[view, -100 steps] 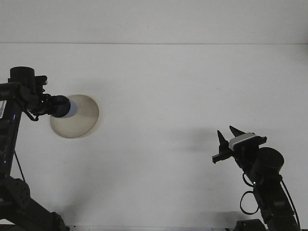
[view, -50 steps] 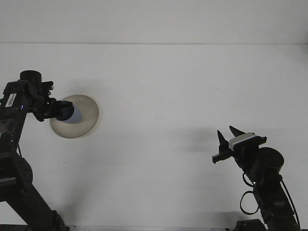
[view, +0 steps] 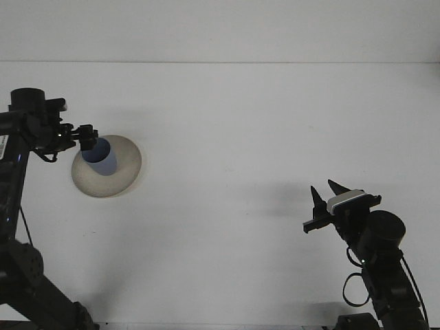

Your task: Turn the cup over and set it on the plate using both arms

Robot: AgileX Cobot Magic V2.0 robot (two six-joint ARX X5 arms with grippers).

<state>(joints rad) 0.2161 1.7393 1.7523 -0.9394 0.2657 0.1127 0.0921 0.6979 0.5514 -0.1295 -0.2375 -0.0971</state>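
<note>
A blue cup [view: 102, 159] stands on the round beige plate [view: 122, 173] at the left of the white table, mouth up as far as I can see. My left gripper [view: 86, 137] reaches steeply down from the left and meets the cup at its upper rim. Its black body hides the rim's left side, so I cannot see whether it still holds the cup. My right gripper [view: 326, 193] is at the lower right, far from the plate. It points nearly level, open, with nothing in it.
The left arm's dark links [view: 20, 158] run down the left edge of the view. The right arm's base [view: 381, 275] fills the lower right corner. The table's far edge meets the wall [view: 220, 31] at the top.
The left gripper has carried the cup from lying sideways over the plate's left rim to standing on the plate, and its wrist has swung up and left. The right arm has not moved.
</note>
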